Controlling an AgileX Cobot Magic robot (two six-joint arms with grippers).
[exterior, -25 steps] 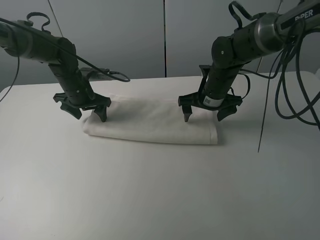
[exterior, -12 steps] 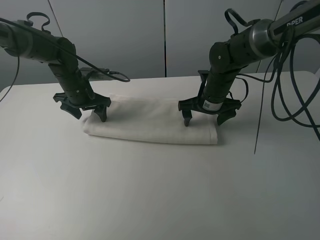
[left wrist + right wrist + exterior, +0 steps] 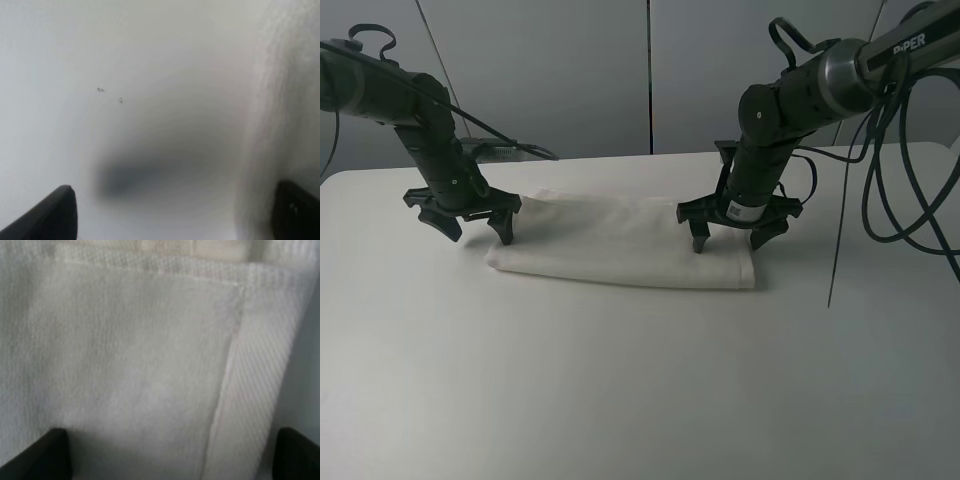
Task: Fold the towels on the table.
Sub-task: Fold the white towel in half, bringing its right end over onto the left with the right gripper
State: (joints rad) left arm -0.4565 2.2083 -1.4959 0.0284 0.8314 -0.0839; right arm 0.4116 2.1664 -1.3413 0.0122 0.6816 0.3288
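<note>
towel [image 3: 620, 248] lies folded, long axis running left-right.

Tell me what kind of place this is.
Probably a robotics lab or test bench: the left gripper and right gripper hang over a plain white table bearing one towel, with loose cables and grey wall panels behind.

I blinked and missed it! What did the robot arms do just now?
The left gripper slid outward, away from the towel's middle, and now hangs open mostly over bare table. The right gripper barely shifted, open above the towel's other end. Nothing was grabbed. The towel stayed folded.
</note>
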